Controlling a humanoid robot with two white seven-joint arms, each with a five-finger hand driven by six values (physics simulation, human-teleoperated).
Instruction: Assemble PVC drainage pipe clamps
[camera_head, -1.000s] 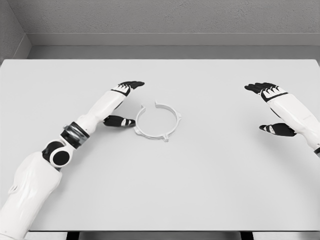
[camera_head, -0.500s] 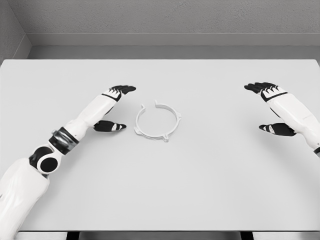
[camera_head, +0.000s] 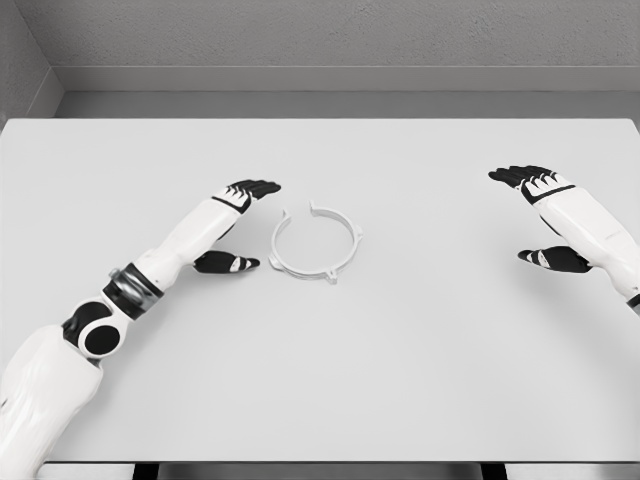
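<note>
Head view: thin white ring-shaped pipe clamp (camera_head: 312, 245) on smooth table (camera_head: 400, 350).

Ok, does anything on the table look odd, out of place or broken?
Nothing stands out. The white clamp ring lies flat on the table, with a gap at its upper left that looks like its normal opening. The left robot hand is open beside it, not touching.

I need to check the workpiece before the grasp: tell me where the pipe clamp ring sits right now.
In the head view, the white pipe clamp ring lies flat on the table, near the middle, just right of the open left hand and far from the right hand.
</note>
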